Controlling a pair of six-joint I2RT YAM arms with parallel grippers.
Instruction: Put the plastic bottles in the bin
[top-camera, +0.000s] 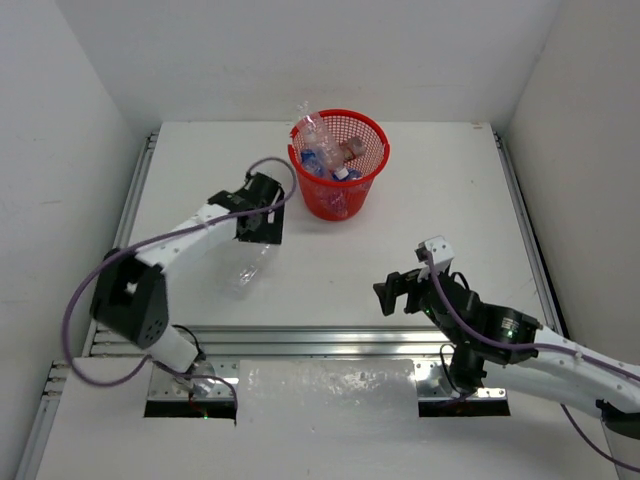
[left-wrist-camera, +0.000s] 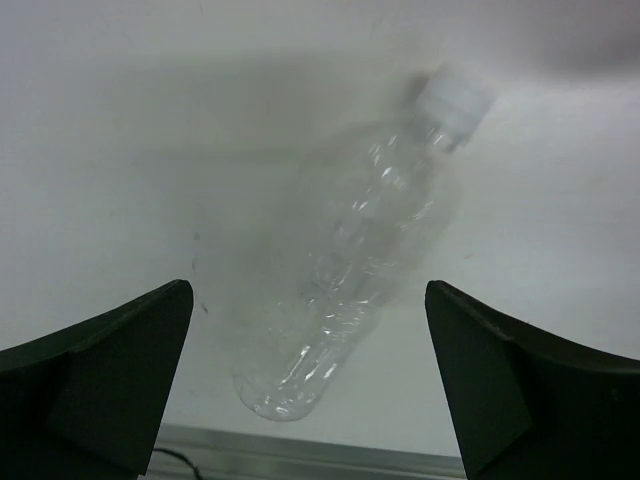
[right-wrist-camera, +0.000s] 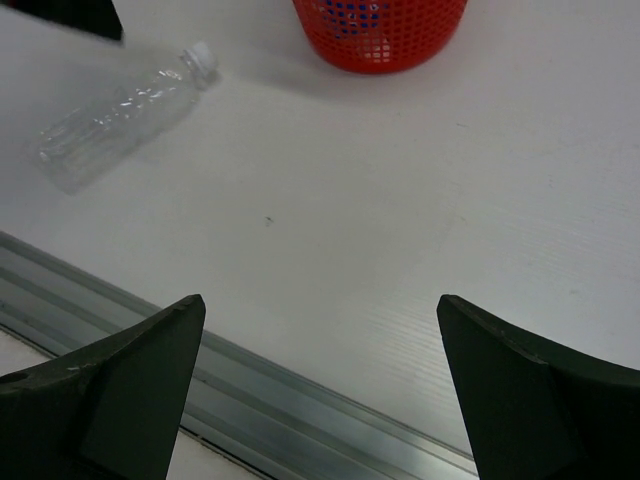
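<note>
Closest in, a silver rail is seen along the near edge of the white counter. Just past it, on the right, the right tool is held above the counter. Its fingers are spread wide, and nothing is held between them.

On the left side, a lone clear bottle is laid on its side on the counter. It is closed with a white cap. The cap end is pointed away, toward the far side. The left tool is hung over that end. Its fingers are spread wide too. The bottle is seen below the gap between them and is not pinched.

Farther back, near the middle of the counter, the red mesh bin is stood upright, well apart from the lone clear bottle. Several plastic bottles are piled inside it, some with blue labels. One tilted bottle is poked up over the rim at the back left.
</note>
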